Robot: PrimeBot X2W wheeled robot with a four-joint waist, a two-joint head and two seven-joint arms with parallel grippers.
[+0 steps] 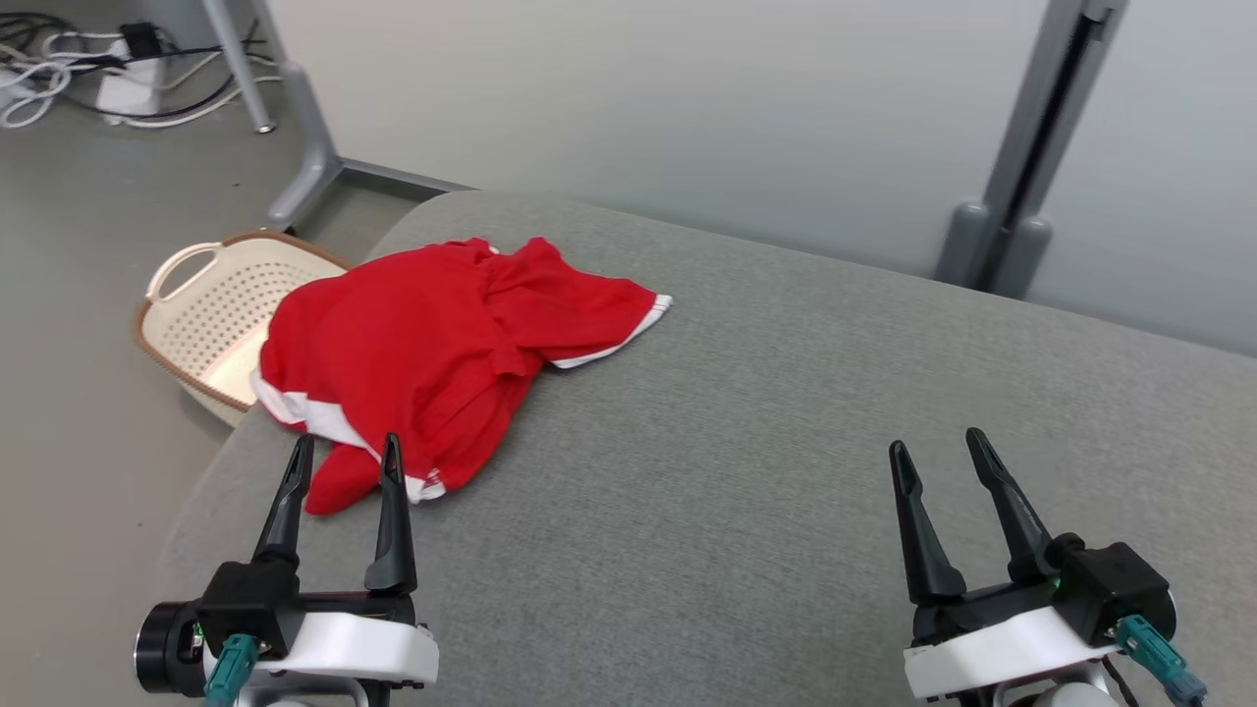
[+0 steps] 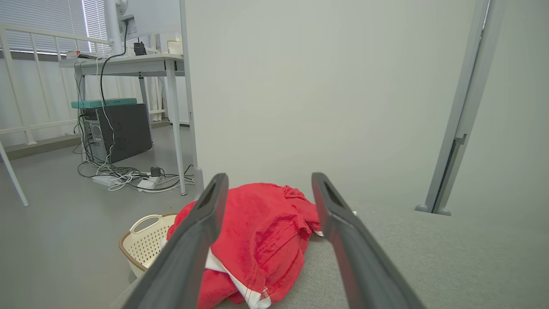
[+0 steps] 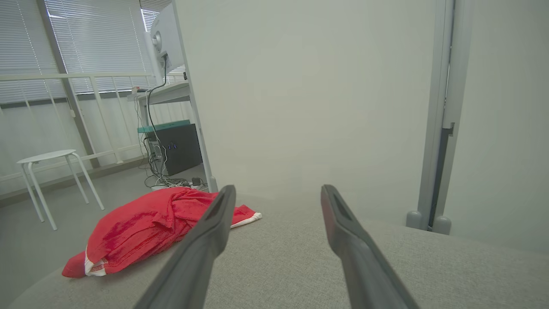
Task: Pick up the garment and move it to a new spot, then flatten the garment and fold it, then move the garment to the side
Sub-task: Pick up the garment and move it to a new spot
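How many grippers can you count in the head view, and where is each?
2. The left gripper, open, is lower left, fingertips by the red garment. The right gripper, open, is lower right over the grey surface. None looks hidden.

You've got a grey cloth-covered table (image 1: 746, 412) with rounded corners, and a crumpled red garment (image 1: 432, 344) with white trim lying on its far left part, reaching the left edge.

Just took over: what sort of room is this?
Likely an office or lab test space: a desk with a computer tower and tangled cables beneath, plus a grey fabric-covered table holding a red garment.
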